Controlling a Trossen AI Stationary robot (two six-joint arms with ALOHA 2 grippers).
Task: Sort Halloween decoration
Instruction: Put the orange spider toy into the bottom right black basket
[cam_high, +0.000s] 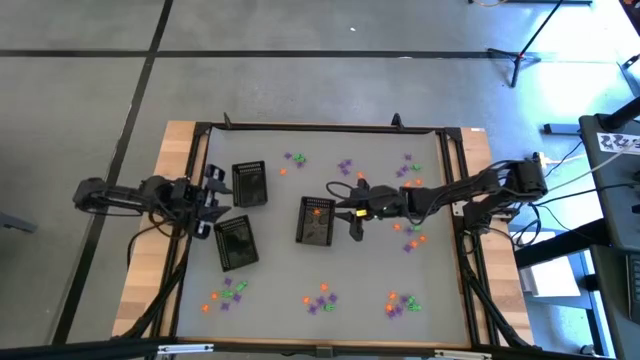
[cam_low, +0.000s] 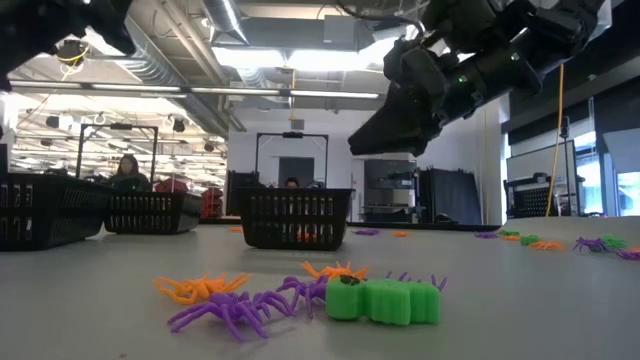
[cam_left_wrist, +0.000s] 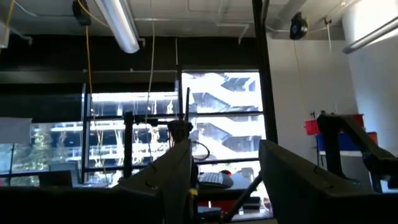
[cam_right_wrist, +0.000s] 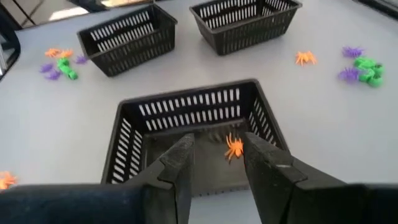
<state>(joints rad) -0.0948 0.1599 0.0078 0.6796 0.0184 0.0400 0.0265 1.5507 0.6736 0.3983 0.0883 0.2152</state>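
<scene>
1. The desk (cam_high: 270, 285) has a smooth, matte grey top, with wooden strips along its two sides.
2. Three black plastic trays with slotted walls stand on it: the middle tray (cam_right_wrist: 193, 134) below the right end effector (cam_right_wrist: 217, 163), and two side trays (cam_right_wrist: 127, 37) (cam_right_wrist: 245, 22) by the left arm.
3. The right end effector hangs above the middle tray's near rim, its two dark fingers parted and empty.
4. An orange spider trinket (cam_right_wrist: 234, 147) lies on the middle tray's floor, partly hidden by the fingers.
5. The Halloween decoration (cam_high: 320, 298) lies scattered in small clusters along the desk's near and far edges: leggy orange and purple spiders and a blocky green piece (cam_low: 385, 300).
6. The left end effector (cam_high: 213, 200) is moving between the two side trays, fingers apart, holding nothing; its wrist view shows only the room.
</scene>
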